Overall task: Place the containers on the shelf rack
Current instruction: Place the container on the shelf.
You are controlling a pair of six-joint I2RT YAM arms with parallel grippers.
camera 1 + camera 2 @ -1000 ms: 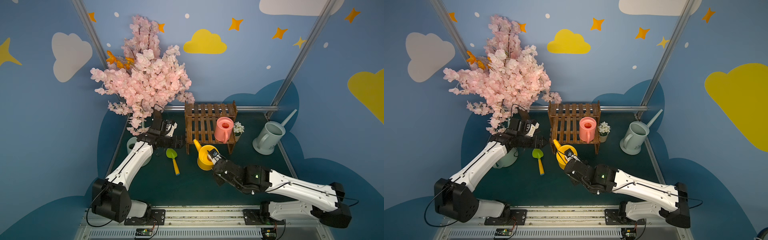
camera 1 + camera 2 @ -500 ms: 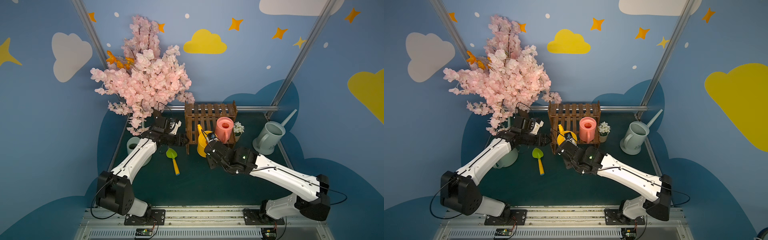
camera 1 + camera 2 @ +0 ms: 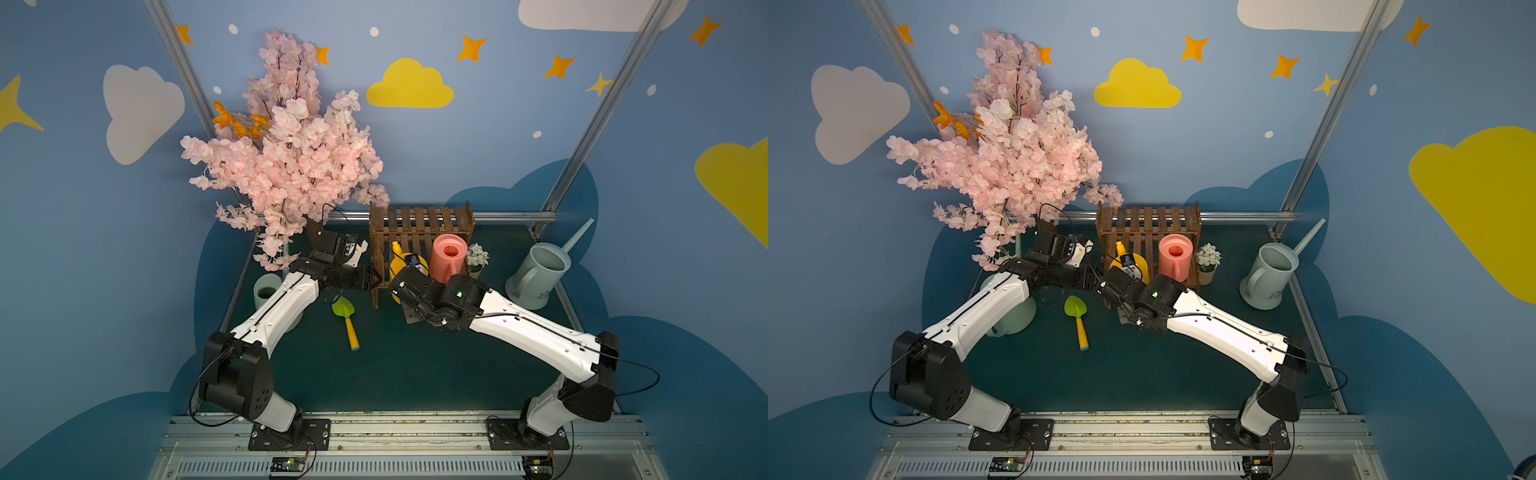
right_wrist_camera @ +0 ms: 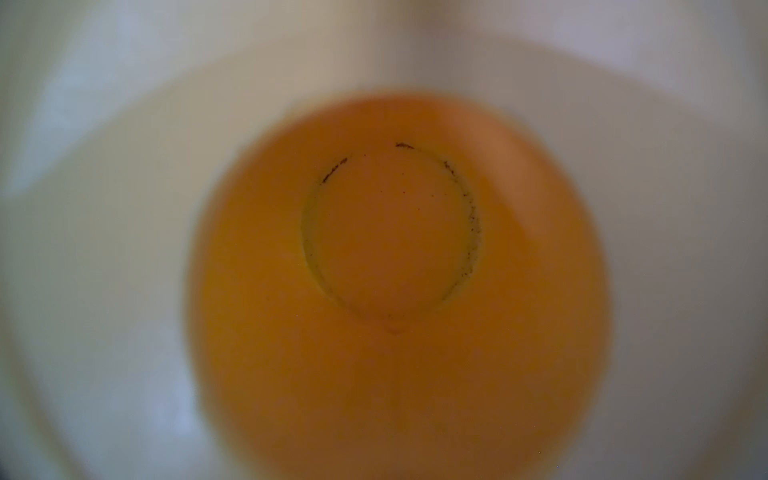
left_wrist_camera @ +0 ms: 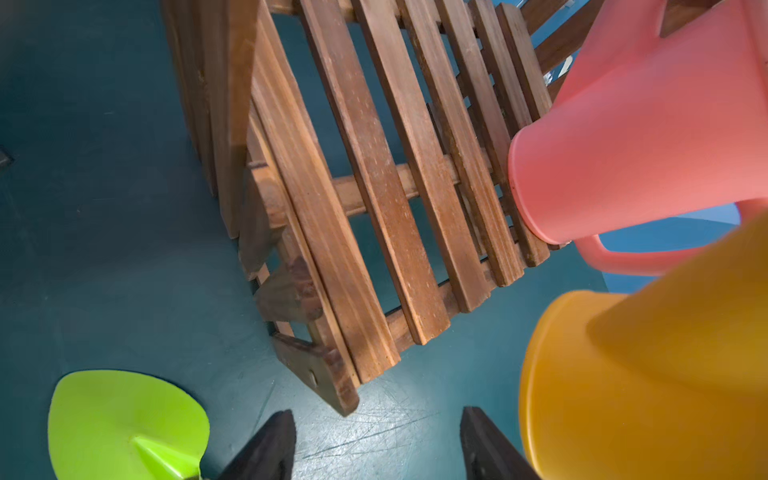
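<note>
**Desk:** Where is the yellow can [image 5: 623, 395]?

**Photographer:** At the front of the shelf rack [image 3: 419, 218], over its lower tier. It is just beside the pink can [image 3: 442, 268], which stands upright there. The right gripper [image 3: 412, 262] is clamped on the yellow can's rim, and its wrist view looks straight into the can's bottom. I cannot tell whether the base bears on the slats.

**Desk:** And the left gripper [image 5: 376, 417]?

**Photographer:** Its fingers [image 5: 270, 449] stand apart with nothing between them, low beside the rack's front corner.

**Desk:** How will these cans handle?

**Photographer:** By my reckoning they are light and empty, made of thin, stiff plastic that is smooth enough to slip. The rim or the loop handle looks like the best hold. The spout makes each can lopsided, so one may swing in the grip or tip on the slat gaps.

**Desk:** The count?

**Photographer:** Four cans. Yellow and pink are at the rack. The pale green can [image 3: 265, 291] is on the floor, partly behind the left arm. The blue-grey can [image 3: 536, 278] is on the floor, well off to the other side. There is also one two-tier rack, one toy shovel [image 3: 345, 309], one flower pot [image 3: 477, 257] and one blossom tree [image 3: 291, 166].
</note>
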